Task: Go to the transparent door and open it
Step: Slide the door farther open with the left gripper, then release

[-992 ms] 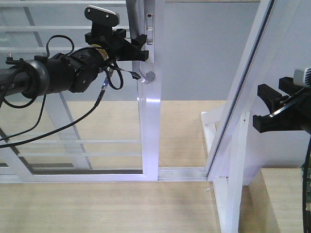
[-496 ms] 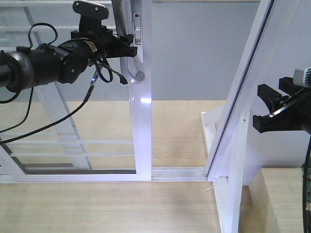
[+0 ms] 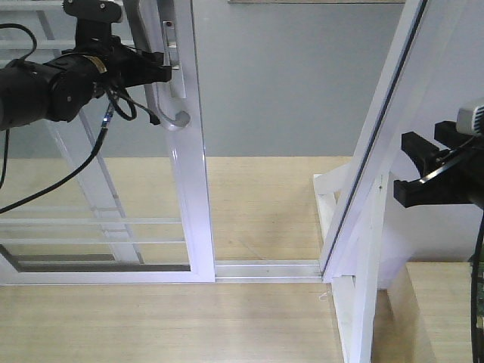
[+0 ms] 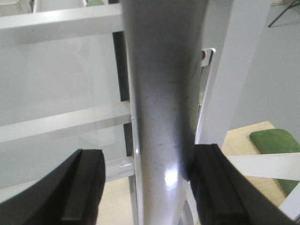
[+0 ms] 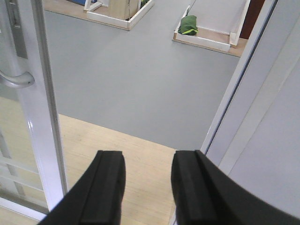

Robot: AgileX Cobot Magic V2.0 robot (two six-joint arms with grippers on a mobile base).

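Observation:
The transparent door [image 3: 193, 189] is a white-framed glass panel with thin white bars, standing at the left and slid partway open. Its curved grey handle [image 3: 162, 98] runs down beside the lock plate [image 3: 168, 45]. My left gripper [image 3: 160, 66] reaches in from the left and straddles the handle. In the left wrist view the handle [image 4: 164, 93] fills the space between the fingers of the left gripper [image 4: 147, 157]: the right finger [image 4: 220, 187] touches it, and a gap shows at the left finger. My right gripper [image 3: 412, 170] hangs open at the right, holding nothing [image 5: 147, 161].
A slanted white frame with an upright post [image 3: 374, 174] borders the opening on the right. The floor track [image 3: 265, 268] runs between it and the door. Grey floor lies beyond, with a green object [image 5: 188, 24] and low wooden-edged platforms far off.
The door has slid to the left with my left gripper on its handle, widening the opening. The right arm has not moved.

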